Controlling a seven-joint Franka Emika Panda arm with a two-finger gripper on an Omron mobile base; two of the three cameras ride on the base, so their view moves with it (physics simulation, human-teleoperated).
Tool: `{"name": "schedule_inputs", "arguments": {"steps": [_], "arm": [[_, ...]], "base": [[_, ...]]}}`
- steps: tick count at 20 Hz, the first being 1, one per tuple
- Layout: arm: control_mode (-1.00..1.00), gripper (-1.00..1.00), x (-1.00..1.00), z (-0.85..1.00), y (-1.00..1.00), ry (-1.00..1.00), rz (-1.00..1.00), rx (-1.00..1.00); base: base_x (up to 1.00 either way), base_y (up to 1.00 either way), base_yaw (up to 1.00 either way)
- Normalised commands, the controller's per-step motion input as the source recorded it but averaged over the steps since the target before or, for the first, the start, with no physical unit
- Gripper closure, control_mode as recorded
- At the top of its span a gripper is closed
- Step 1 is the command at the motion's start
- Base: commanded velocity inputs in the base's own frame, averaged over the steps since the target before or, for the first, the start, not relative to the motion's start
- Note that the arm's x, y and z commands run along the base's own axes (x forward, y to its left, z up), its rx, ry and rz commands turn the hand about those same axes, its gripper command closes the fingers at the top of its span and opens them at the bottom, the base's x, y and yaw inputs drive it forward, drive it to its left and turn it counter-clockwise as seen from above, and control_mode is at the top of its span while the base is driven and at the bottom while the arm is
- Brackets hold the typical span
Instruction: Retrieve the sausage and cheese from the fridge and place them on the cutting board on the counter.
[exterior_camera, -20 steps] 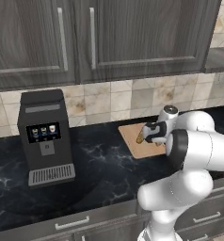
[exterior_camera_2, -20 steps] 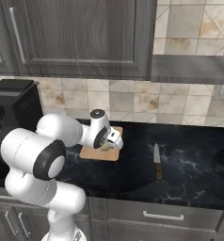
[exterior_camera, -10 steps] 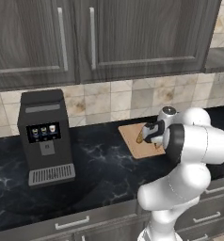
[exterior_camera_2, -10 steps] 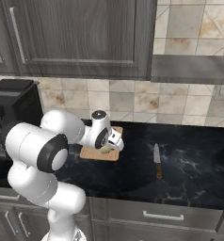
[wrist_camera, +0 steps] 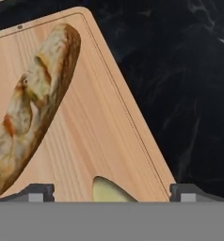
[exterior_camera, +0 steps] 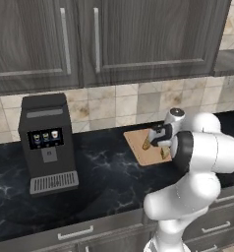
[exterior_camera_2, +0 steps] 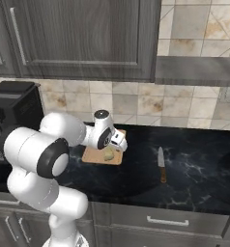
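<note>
While the gripper (wrist_camera: 111,193) hangs low over the cutting board (wrist_camera: 104,141), its two dark fingertips (wrist_camera: 36,193) stand wide apart with nothing pinched between them. The cheese (wrist_camera: 111,192), a pale yellow chunk, lies on the board between those tips, near the board's edge. A long tan sausage lies along the board beside it, apart from the cheese. From the right base view, the cheese (exterior_camera_2: 108,155) sits on the board (exterior_camera_2: 93,155) just under the gripper (exterior_camera_2: 120,143). The board rests on the black marble counter (exterior_camera_2: 194,173), where a knife (exterior_camera_2: 161,165) lies well apart. A coffee machine (exterior_camera: 46,141) stands on the counter further off.
</note>
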Motion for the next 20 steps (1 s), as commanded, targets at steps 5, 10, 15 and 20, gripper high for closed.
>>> {"name": "schedule_inputs", "arguments": {"steps": [5,10,15,20], "arm": [[-1.00,-1.00,-0.65,0.56,0.00,0.00,0.00,0.02],[-1.00,-1.00,-1.00,0.64,0.00,-0.02,0.01,0.02],[-1.00,-1.00,-0.90,1.00,0.00,0.00,0.00,0.02],[-1.00,-1.00,-1.00,0.79,0.00,-0.04,0.00,0.00]], "base": [[0.00,0.00,0.00],[0.00,0.00,0.00],[0.00,0.00,0.00],[0.00,0.00,0.00]]}}
